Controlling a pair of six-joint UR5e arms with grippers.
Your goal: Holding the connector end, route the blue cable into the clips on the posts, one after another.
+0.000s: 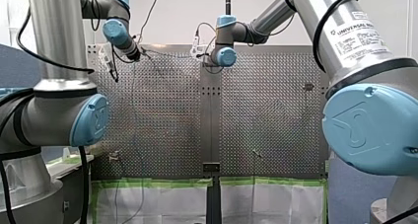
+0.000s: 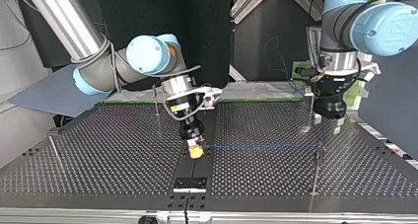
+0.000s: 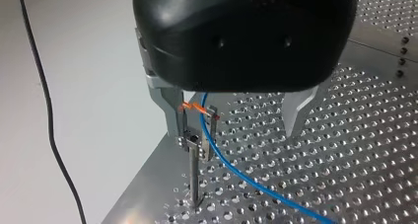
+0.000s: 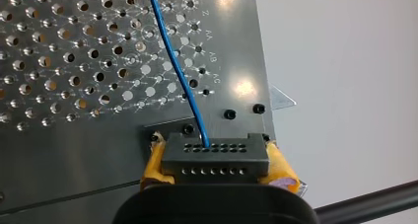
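Top view's left: my right gripper (image 2: 195, 150), yellow pads clamped on the dark connector (image 4: 214, 159), low over the perforated table (image 2: 98, 155). Middle: blue cable (image 2: 261, 146), stretched from the connector rightward to a post (image 2: 318, 160). Right: my left gripper (image 3: 236, 130), metal fingers spread, grasping nothing; post clip (image 3: 199, 135) between them, close to one finger, cable lying in it.

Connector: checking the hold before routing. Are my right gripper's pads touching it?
Touching. The right wrist view shows the yellow pads pressed against both ends of the connector.
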